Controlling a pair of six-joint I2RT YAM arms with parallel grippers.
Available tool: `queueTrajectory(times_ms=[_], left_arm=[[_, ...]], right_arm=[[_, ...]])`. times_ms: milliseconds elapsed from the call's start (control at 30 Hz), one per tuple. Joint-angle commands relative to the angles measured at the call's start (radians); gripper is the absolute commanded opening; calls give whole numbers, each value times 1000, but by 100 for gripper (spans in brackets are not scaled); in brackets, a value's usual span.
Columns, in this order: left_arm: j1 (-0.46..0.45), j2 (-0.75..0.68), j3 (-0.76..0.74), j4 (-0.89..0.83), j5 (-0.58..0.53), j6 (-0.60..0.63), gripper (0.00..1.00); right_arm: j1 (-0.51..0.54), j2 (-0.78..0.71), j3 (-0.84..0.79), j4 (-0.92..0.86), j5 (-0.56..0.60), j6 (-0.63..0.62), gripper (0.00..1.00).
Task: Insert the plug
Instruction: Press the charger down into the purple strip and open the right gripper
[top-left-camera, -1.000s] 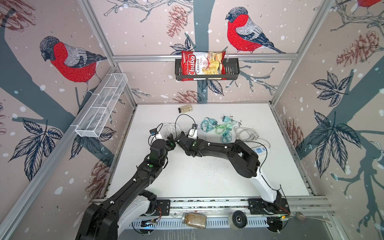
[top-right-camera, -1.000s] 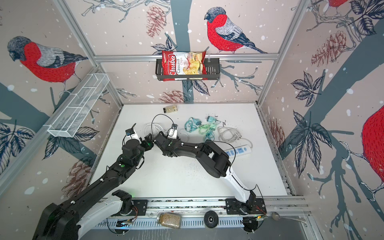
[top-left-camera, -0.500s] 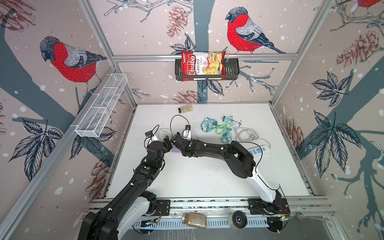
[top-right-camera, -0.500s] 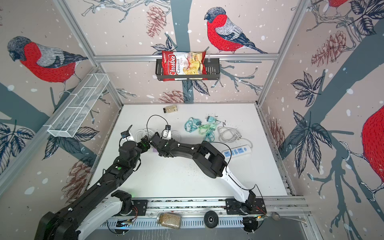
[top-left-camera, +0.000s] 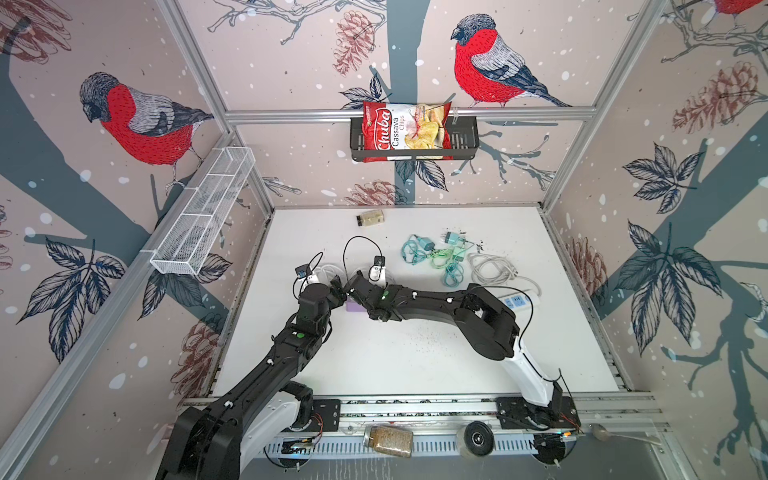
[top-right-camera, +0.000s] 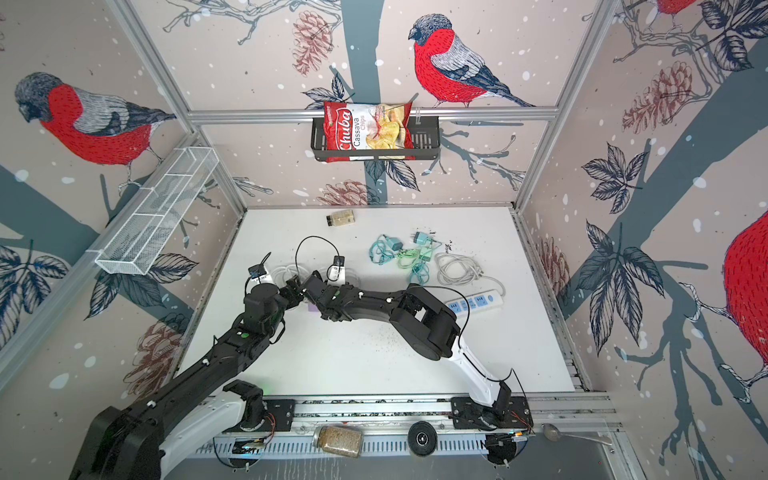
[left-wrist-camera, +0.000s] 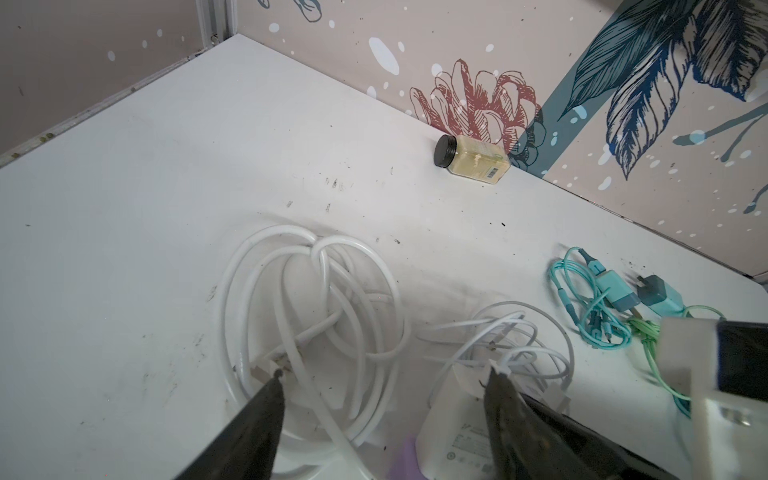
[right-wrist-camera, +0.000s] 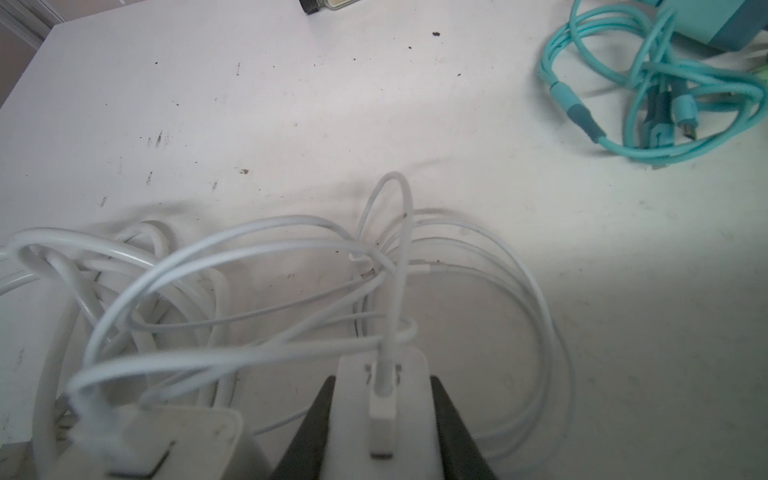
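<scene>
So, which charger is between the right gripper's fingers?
The white charger with a white cable plugged in. A second white block lies beside it, outside those fingers; the teal chargers lie apart.

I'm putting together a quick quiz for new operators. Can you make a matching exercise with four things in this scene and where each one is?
Things:
1. chip bag
2. pale jar
3. power strip
4. white charger

Places:
A. held in the right gripper
B. in the black wall basket
C. lying on its side at the table far edge
D. flat on the table's right side

Pairs: 1-B, 2-C, 3-D, 4-A
</scene>
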Motion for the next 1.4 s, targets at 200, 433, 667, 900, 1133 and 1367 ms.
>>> queueTrajectory(times_ms=[200, 433, 667, 900, 1133, 1367], left_arm=[[2, 56, -44, 121, 41, -19, 72], [1, 81, -52, 141, 67, -33, 72], [2, 101, -66, 181, 79, -32, 71], [2, 111, -75, 191, 88, -39, 71], [2, 155, -61, 190, 148, -46, 68], [1, 199, -78, 209, 170, -63, 58]], right_arm=[[25, -17, -16, -125, -78, 43, 54], [44, -71, -7, -142, -50, 37, 61], [70, -117, 10, -148, -35, 19, 63], [78, -148, -23, -138, -35, 33, 63], [84, -196, -77, -136, 4, 48, 63], [83, -292, -179, -112, 37, 71, 64]])
